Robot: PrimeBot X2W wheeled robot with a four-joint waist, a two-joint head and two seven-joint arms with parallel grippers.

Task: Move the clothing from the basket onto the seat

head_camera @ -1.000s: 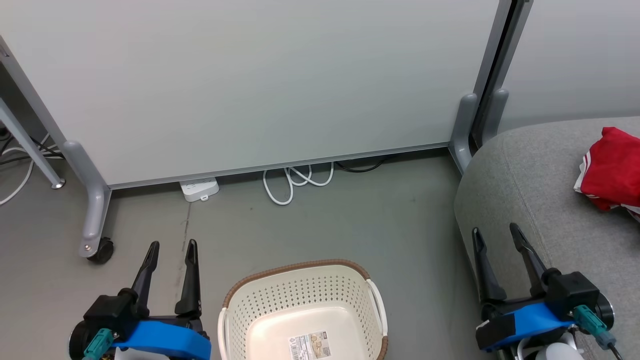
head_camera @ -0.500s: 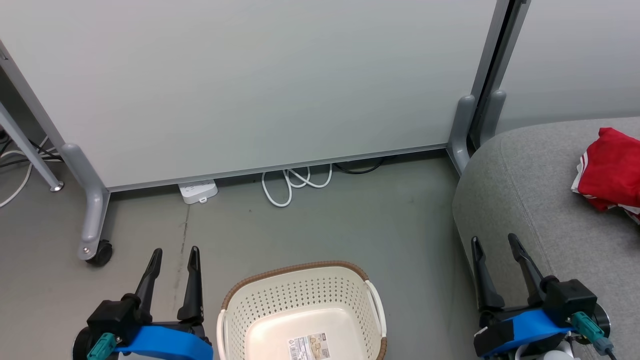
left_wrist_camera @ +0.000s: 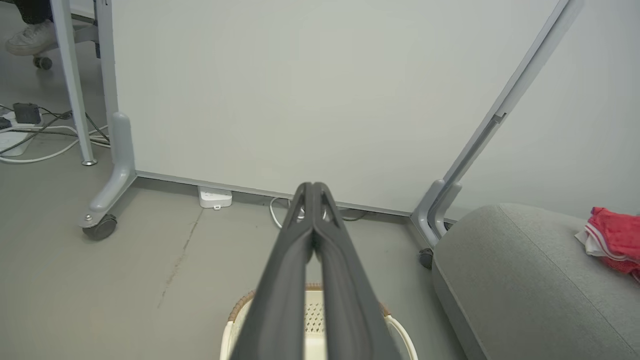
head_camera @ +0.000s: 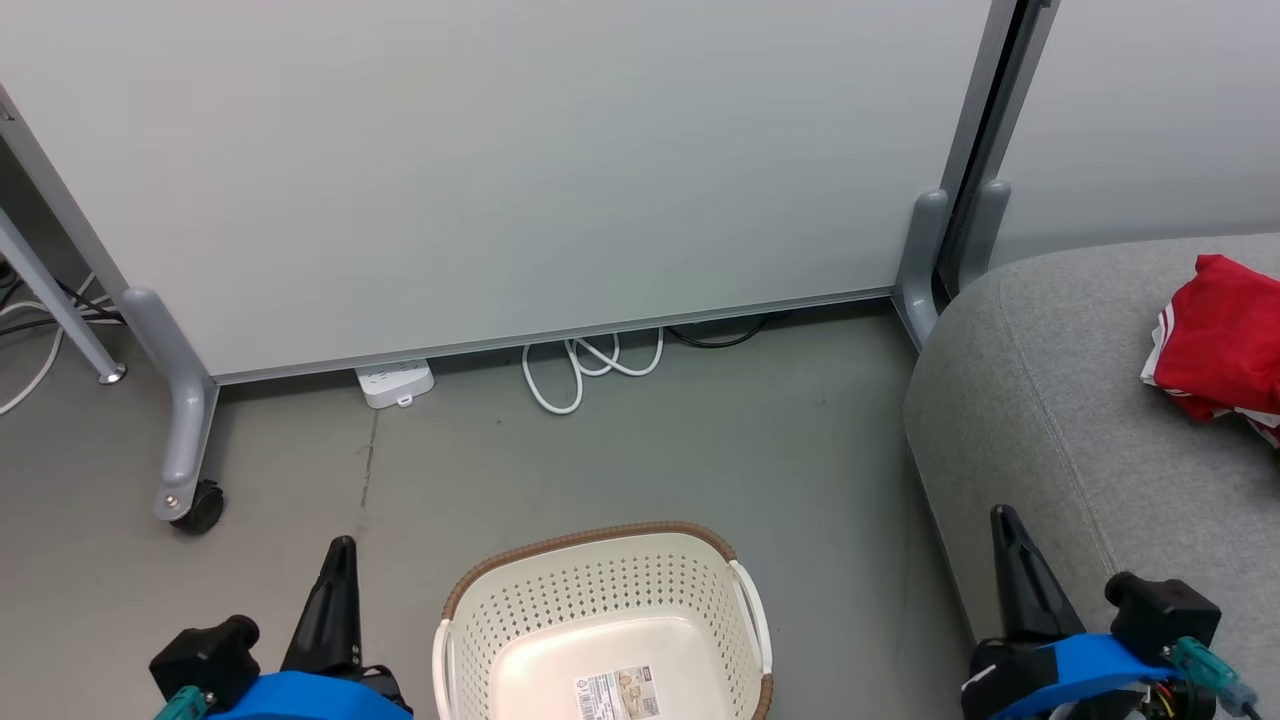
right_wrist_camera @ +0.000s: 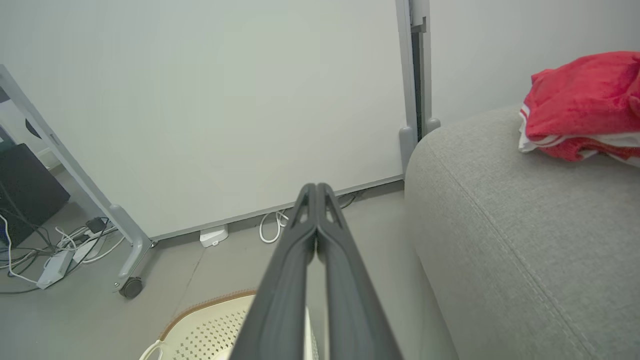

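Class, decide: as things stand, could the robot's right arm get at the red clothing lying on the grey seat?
Probably yes. The red clothing lies uncovered on the grey seat, with bare cushion between it and the right end effector. Its jaws are shut, so they must open first.

It looks like an office — partition screens (head_camera: 500, 170) stand on castered feet (head_camera: 185, 440), a power strip (head_camera: 396, 382) and looped cables (head_camera: 580, 372) lie on the floor (head_camera: 650, 460).

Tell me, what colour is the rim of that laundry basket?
Woven brown rim on a cream-white basket; the head view shows it best.
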